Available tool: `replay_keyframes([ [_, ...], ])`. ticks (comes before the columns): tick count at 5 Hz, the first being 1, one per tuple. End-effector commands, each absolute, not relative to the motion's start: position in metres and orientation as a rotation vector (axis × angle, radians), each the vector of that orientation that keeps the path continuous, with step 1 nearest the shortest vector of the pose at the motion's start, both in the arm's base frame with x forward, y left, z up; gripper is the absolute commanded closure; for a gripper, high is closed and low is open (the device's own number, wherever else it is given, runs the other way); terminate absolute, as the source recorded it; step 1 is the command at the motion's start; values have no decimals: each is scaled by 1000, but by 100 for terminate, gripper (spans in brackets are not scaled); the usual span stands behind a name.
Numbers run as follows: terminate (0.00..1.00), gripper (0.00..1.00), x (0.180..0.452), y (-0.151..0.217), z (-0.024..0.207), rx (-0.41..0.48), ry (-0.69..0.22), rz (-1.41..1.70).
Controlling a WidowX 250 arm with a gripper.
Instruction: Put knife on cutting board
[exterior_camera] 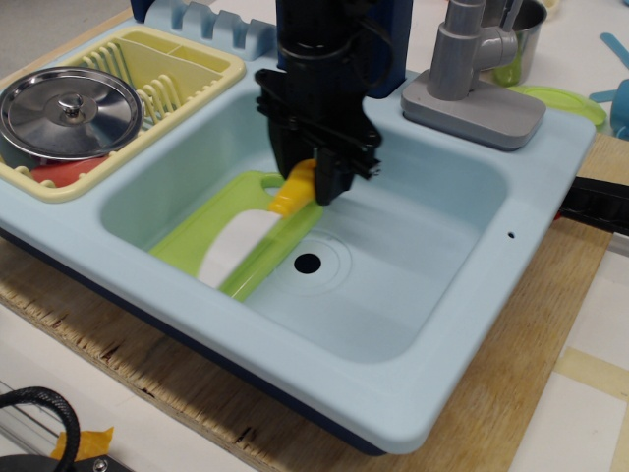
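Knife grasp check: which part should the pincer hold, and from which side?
The rounded orange-yellow handle of the knife, taken from above, as the pincer has it now. The handle is the thick end, while the broad white blade is flat and thin, slanting down over the cutting board. Gripping the handle leaves the blade free to be laid on the board, I'd judge.

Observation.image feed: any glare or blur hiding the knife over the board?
In observation.image the knife is sharp, its white blade bright but readable over the cutting board; the end effector shows dark, its detail lost; lighting is soft and even.
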State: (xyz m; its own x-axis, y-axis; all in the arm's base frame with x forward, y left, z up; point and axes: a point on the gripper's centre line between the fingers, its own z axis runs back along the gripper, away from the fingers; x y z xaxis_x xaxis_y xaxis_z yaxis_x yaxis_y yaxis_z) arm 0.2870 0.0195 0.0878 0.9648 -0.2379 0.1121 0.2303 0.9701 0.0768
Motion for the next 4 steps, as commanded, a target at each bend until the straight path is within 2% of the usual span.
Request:
replay_keyframes([
  [1,0,100,289,45,104,88,-216,-268],
  [2,0,0,291,47,100,45,-237,-285],
  [3,0,0,291,47,100,45,-237,-285],
  [4,100,0,291,47,100,45,-237,-285],
])
